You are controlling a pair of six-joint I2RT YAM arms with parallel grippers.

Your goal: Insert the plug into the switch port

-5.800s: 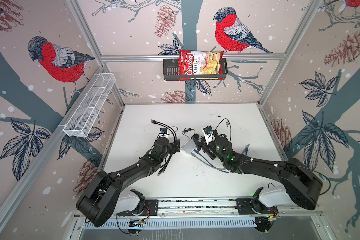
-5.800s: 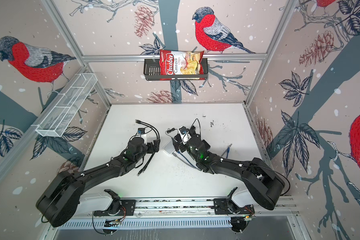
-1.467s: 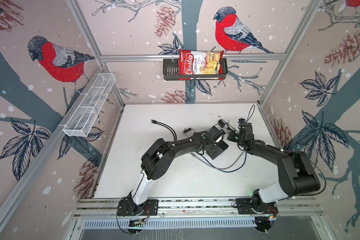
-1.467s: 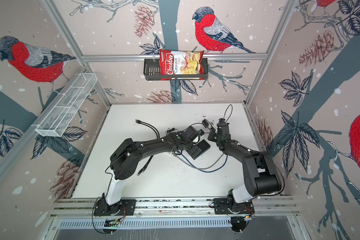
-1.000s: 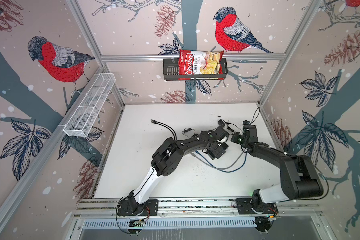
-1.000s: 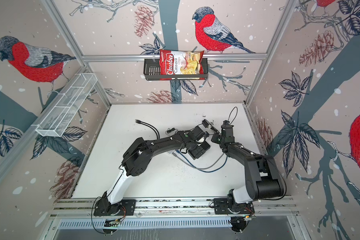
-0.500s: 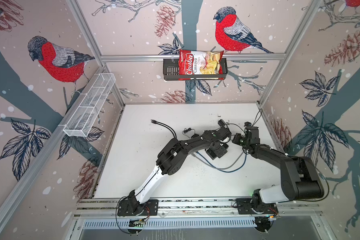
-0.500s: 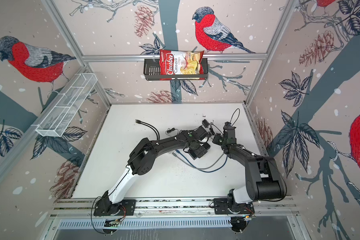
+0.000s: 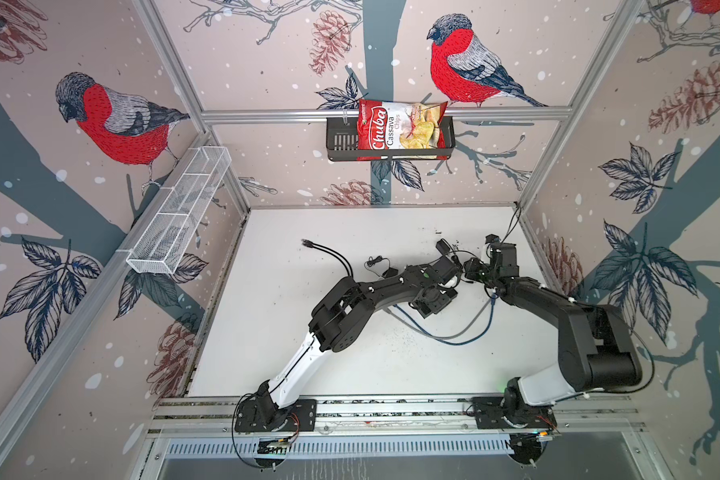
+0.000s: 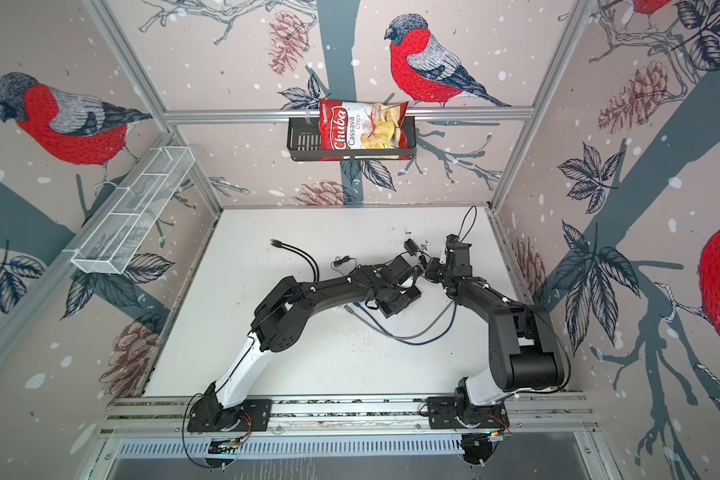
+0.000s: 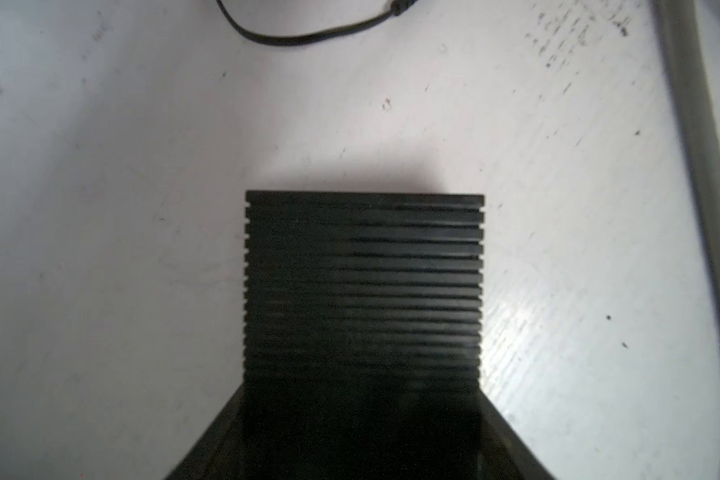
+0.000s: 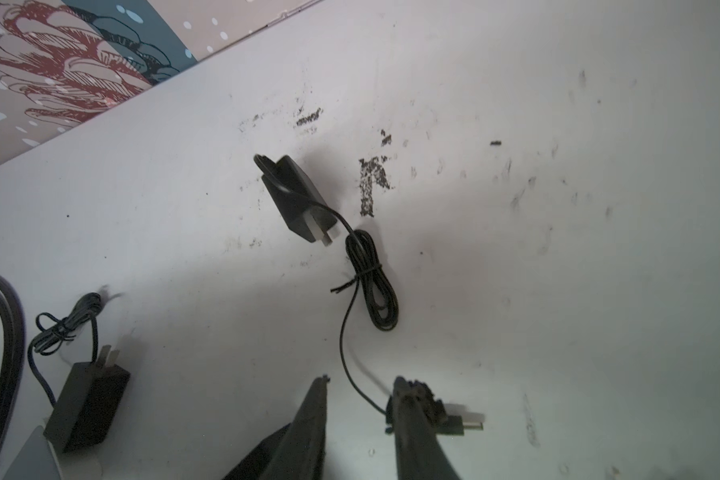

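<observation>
A small black plug (image 12: 465, 423) with a silvery tip is sitting outside any port, at the end of a thin black cord (image 12: 341, 336) that is running from the adapter (image 12: 298, 195) through a tied bundle. It is resting near the right gripper's fingertips, its tip pointing away from the cord, with part of its body hidden. The switch (image 12: 30, 457) is the black ribbed box held in the left gripper, well apart from the adapter, with its ports out of sight.
</observation>
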